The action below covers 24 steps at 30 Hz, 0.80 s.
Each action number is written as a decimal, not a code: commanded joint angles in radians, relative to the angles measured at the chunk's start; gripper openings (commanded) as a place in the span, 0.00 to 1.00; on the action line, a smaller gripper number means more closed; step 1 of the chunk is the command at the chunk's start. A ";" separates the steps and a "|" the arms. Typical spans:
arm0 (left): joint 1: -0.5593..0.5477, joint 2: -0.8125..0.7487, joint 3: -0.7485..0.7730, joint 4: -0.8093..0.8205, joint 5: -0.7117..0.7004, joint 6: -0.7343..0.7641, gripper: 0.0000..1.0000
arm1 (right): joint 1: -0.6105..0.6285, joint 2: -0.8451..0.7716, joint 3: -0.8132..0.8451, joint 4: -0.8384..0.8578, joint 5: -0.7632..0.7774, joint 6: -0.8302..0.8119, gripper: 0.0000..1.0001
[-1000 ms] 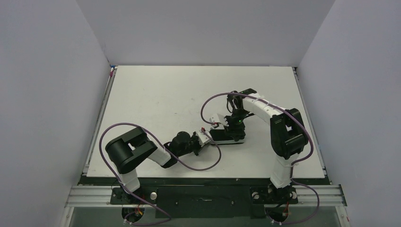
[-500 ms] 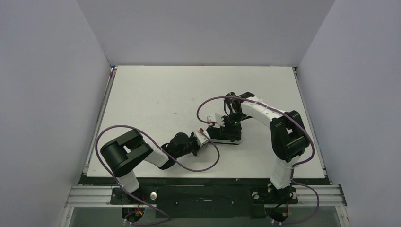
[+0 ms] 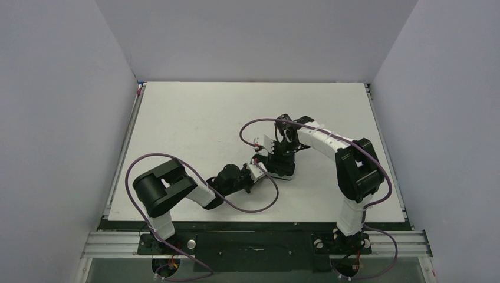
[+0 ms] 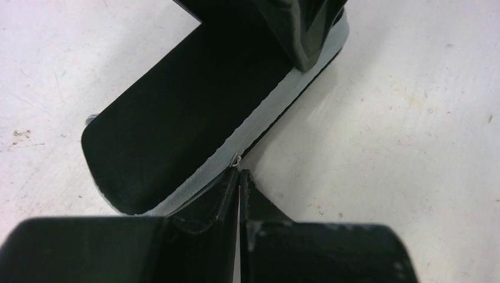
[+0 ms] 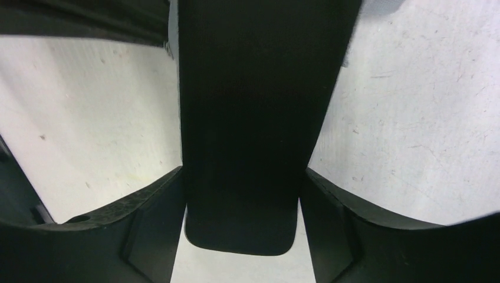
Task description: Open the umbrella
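Right pincer (image 5: 240, 221) leftward, low, apparently clasping umbrella (image 5: 259, 106)

A scuffed white table (image 3: 194, 118) between grey walls (image 3: 59, 118).

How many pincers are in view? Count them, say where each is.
2. The left pincer is shut, its tips at the white edge of the flat black object; the right pincer clamps across that object. None seems hidden.

Lab robot cell: white table (image 3: 194, 118) boxed by plain walls (image 3: 59, 118).
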 commanded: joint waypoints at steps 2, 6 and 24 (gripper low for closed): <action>-0.015 0.009 0.008 0.016 0.052 -0.024 0.00 | -0.019 -0.013 0.081 0.010 -0.181 0.140 0.72; 0.002 -0.003 -0.015 0.022 0.065 -0.002 0.00 | -0.090 0.082 0.231 -0.247 -0.284 0.060 0.83; 0.074 0.020 0.038 -0.022 0.112 0.052 0.00 | -0.119 0.274 0.352 -0.345 -0.328 0.231 0.85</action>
